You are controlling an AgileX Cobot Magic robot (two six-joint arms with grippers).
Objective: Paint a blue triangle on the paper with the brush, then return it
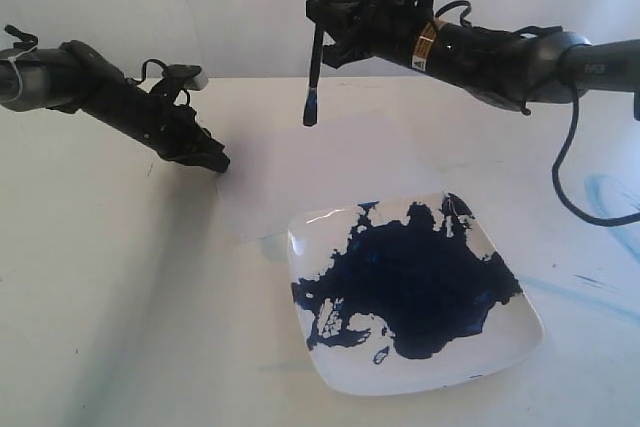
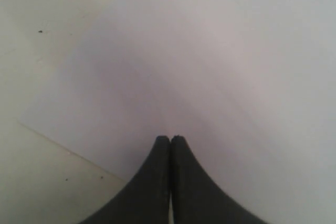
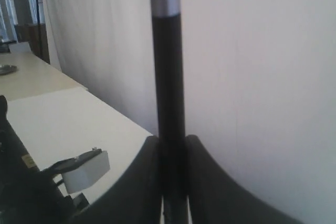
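Starting on the left, the left gripper (image 1: 218, 160) is down low at the near-left edge of the paper (image 1: 320, 167). Its wrist view shows the jaws pressed together with nothing between them, tips over the sheet just inside a corner. Whether it is pinning the page or only hanging just above it, I cannot tell. The paper lies flat on the table (image 1: 100, 297) and looks completely bare, with no blue triangle anywhere on it in either view. Moving to the middle, the brush (image 1: 317, 47) hangs upright, high above the far part of the sheet and well clear of it. Its bristle end points down and looks dark with blue, so I judge it loaded. The right gripper (image 1: 335, 32) has its jaws clamped on the black handle, and its wrist view shows them closed snugly either side of the shaft, on the side of the silver band away from the camera. Lower right, the white plate (image 1: 470, 362) sits just beside the paper's corner, with the big paint pool (image 1: 420, 282) spread across it. By my reading the pick-up and dip are done. What's left is the whole job of lowering the tip, drawing the three strokes, and returning the brush.
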